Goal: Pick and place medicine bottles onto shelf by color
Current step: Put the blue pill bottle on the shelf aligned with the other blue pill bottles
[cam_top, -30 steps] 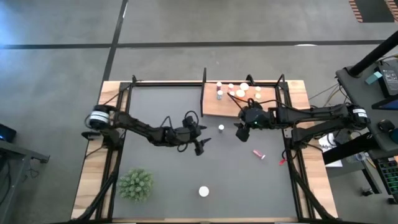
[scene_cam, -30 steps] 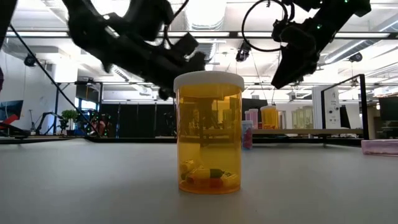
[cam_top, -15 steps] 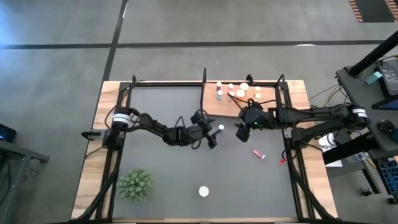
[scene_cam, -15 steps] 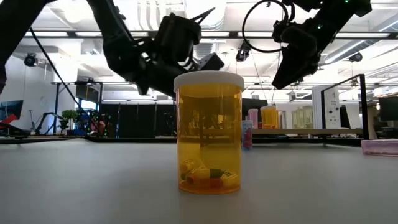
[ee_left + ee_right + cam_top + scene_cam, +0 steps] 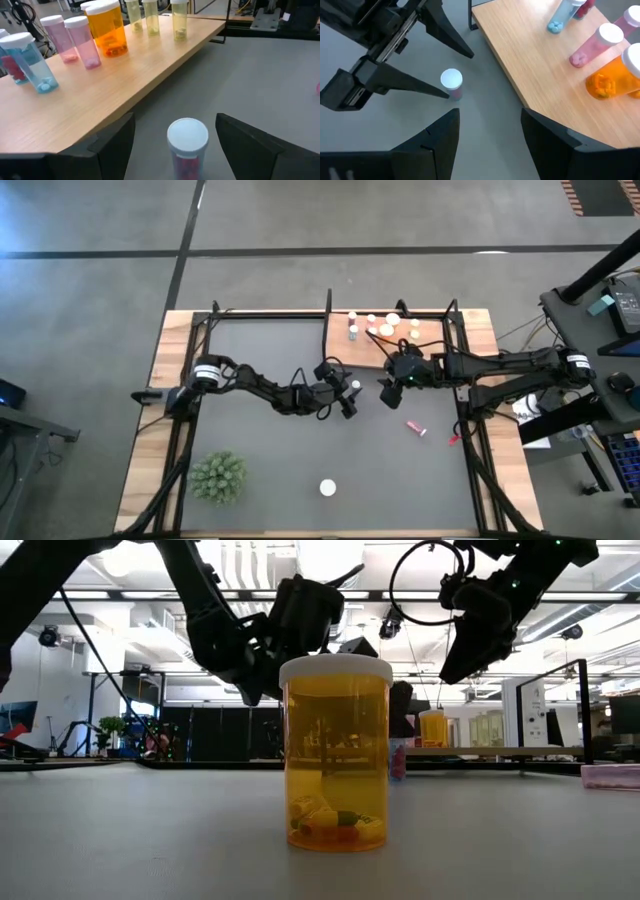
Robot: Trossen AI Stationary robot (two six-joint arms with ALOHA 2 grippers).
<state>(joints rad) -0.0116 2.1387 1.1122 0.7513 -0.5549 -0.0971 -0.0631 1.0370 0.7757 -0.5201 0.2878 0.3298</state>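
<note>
The left gripper stood spread around a white-capped blue bottle beside the shelf, while the right gripper hung open nearby.

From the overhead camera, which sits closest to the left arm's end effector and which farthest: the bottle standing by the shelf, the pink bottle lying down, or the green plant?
From the left end effector:
1. Standing white-capped bottle, right at its fingertips, beside the shelf.
2. Pink bottle lying on the mat, off toward the right arm's side.
3. Spiky green plant, farthest, in the mat's near-left corner.
</note>
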